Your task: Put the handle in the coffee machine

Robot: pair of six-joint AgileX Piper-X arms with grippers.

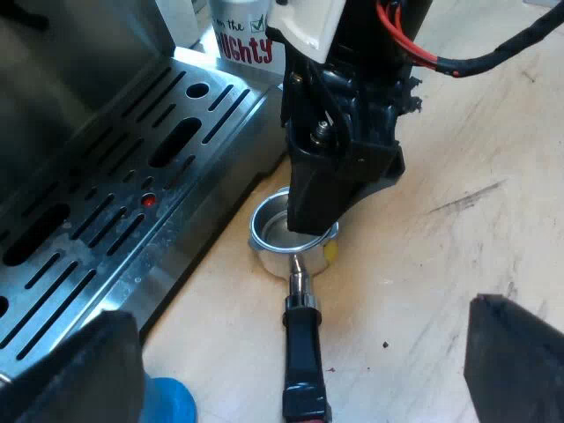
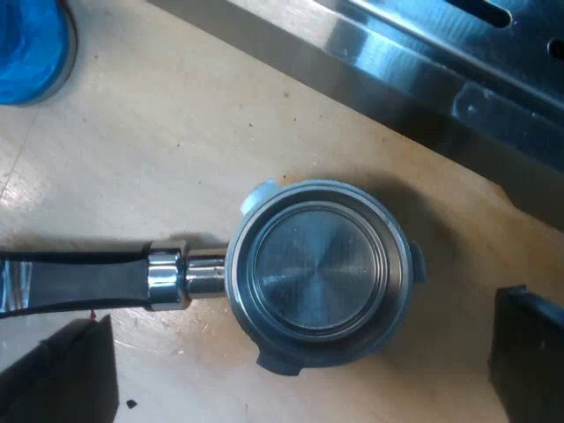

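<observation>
the right gripper [image 2: 291, 366] is spread wide, its two black fingers [image 2: 529, 357] well apart and clamped on nothing. between them, on the table [image 2: 159, 150], lies the holder [image 2: 317, 269], loose and outside the machine. its round metal basket [image 2: 315, 264] faces up and looks bare inside. taking the basket as the dial's centre in the right wrist view, the dark handle [image 2: 79, 280] leaves it at nine o'clock, lying flat. the steel front edge of the espresso machine [image 2: 423, 62] passes at one o'clock, near but apart from the basket. a blue tamper [image 2: 26, 40] stands at ten o'clock, well apart.

the left gripper [image 1: 300, 361] is also open wide and grips nothing. beyond the gap between its fingers [image 1: 75, 370] the handle [image 1: 304, 352] lies on the table [image 1: 458, 247]. with the basket [image 1: 269, 231] as centre again, the handle runs to six o'clock. the right gripper [image 1: 310, 220] hangs just over the basket's rim. the machine's slotted drip tray [image 1: 115, 203] sits at nine to ten o'clock, just beside the basket, with a small red dot [image 1: 148, 200] on it. a white mug [image 1: 242, 35] with red lettering stands at twelve o'clock, by the tray's far corner. the tamper [image 1: 167, 401] is at seven o'clock, near the tray's edge.
</observation>
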